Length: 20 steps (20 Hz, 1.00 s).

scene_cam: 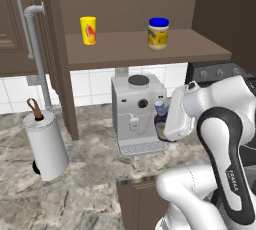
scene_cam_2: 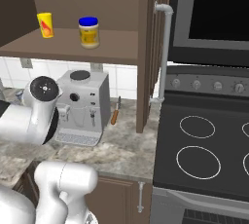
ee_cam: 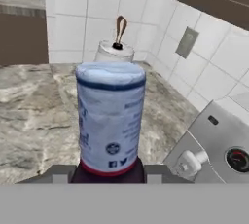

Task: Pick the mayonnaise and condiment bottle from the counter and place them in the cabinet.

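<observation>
Condiment bottle [ee_cam: 111, 121], clamped in the gripper [scene_cam: 161, 133] above the bench [scene_cam: 80, 194] beside the coffee machine [scene_cam: 135, 114], risks striking the cabinet [scene_cam: 150, 49] shelf edge if raised too close, mayonnaise [scene_cam: 158, 33] already shelved.

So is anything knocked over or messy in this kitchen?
Nothing is spilled or broken. The white paper towel roll on the marbled stone counter stands straight. The squat yellow mayonnaise jar with a blue lid stands upright on the brown cabinet shelf.
</observation>
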### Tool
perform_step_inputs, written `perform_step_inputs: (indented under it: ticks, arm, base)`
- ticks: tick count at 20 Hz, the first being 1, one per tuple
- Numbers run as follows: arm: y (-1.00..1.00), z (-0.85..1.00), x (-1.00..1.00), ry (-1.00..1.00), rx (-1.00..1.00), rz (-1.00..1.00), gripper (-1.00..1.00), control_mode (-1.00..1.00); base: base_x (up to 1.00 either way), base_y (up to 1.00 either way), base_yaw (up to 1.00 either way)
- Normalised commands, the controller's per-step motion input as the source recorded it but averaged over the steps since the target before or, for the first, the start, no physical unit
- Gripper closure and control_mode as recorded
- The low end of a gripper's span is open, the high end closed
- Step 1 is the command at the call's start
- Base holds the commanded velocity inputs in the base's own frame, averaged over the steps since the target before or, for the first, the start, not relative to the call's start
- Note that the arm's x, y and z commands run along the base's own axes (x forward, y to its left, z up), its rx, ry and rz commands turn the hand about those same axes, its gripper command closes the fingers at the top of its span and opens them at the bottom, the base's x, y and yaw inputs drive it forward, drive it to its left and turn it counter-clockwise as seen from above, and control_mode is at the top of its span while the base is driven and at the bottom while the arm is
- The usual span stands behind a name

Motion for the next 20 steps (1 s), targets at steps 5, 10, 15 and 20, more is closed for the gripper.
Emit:
perform_step_inputs:
  ticks: [5, 10, 15, 20]
  arm:
    - [0.00, 0.68, -0.34, -0.24, 0.07, -0.15, 1.00, -1.00]
    - [0.00, 0.70, -0.18, -0.23, 0.11, -0.14, 1.00, -1.00]
    - [0.00, 0.68, -0.05, -0.19, 0.15, -0.14, 1.00, -1.00]
    - [-0.02, 0.55, 0.00, -0.07, 0.24, -0.11, 1.00, -1.00]
  base:
    - [0.00, 0.00, 0.00]
    - [0.00, 0.00, 0.00]
    - [0.00, 0.00, 0.00]
    - [0.00, 0.00, 0.00]
